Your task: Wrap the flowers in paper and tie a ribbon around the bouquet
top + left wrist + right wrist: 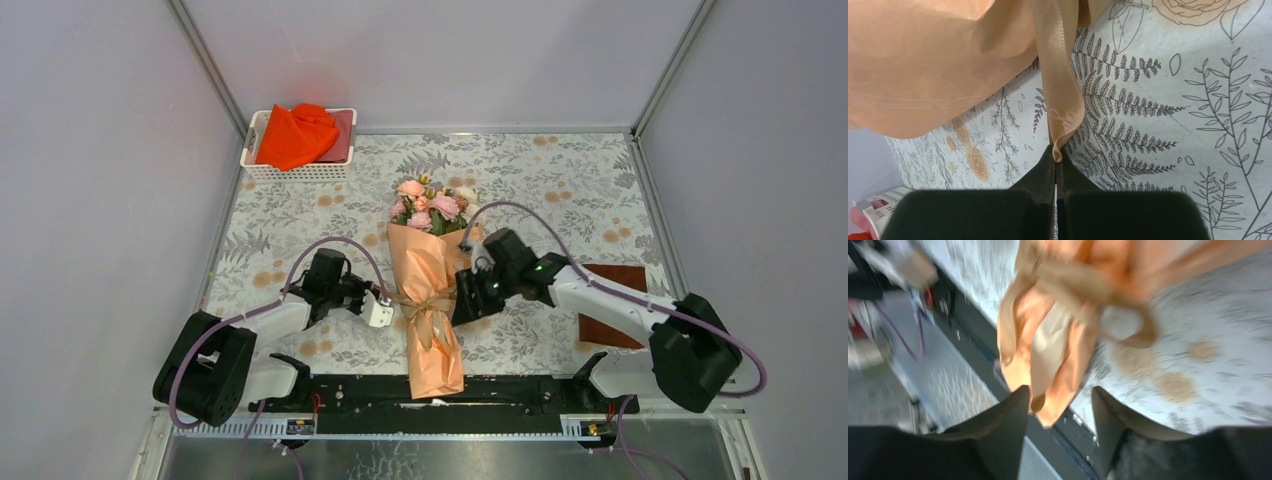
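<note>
Left gripper (1055,160) is clamping the ribbon (1060,75), print unreadable, at the bouquet's (428,270) nine o'clock; right gripper (1059,392) is gaping at three.

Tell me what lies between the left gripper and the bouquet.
The ribbon, pinched by the left gripper, runs to the bouquet; the left wrist view shows it.

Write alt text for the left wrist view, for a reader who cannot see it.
The left end effector, shut, pinches the end of a tan ribbon that runs up to the peach-orange paper filling the upper left. Under them lies a grey mat printed with ferns and roses; a white basket corner shows at lower left.
</note>
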Robot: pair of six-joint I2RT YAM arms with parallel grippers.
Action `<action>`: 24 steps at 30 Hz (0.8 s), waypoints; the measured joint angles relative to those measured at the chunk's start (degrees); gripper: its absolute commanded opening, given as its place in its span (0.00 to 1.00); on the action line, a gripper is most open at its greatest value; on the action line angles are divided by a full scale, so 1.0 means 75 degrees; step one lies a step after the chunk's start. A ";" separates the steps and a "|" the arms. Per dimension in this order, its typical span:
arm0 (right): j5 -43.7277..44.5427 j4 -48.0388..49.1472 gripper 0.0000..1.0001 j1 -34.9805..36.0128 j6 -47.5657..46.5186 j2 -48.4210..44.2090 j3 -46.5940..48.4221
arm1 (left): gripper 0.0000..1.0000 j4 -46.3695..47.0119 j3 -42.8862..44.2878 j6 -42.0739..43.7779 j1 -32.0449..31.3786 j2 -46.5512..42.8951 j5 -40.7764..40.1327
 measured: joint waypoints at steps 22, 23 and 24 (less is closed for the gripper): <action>0.0391 0.3555 0.59 -0.1309 0.1326 0.0714 -0.1163 | 0.00 -0.0015 -0.0070 0.0006 0.0000 -0.0096 0.0006; 0.0318 0.3590 0.52 -0.1309 0.1341 0.0743 -0.1180 | 0.00 -0.0015 -0.0070 0.0006 0.0000 -0.0096 0.0003; 0.0224 0.3628 0.41 -0.1309 0.1367 0.0781 -0.1189 | 0.00 -0.0015 -0.0070 0.0006 0.0000 -0.0096 0.0003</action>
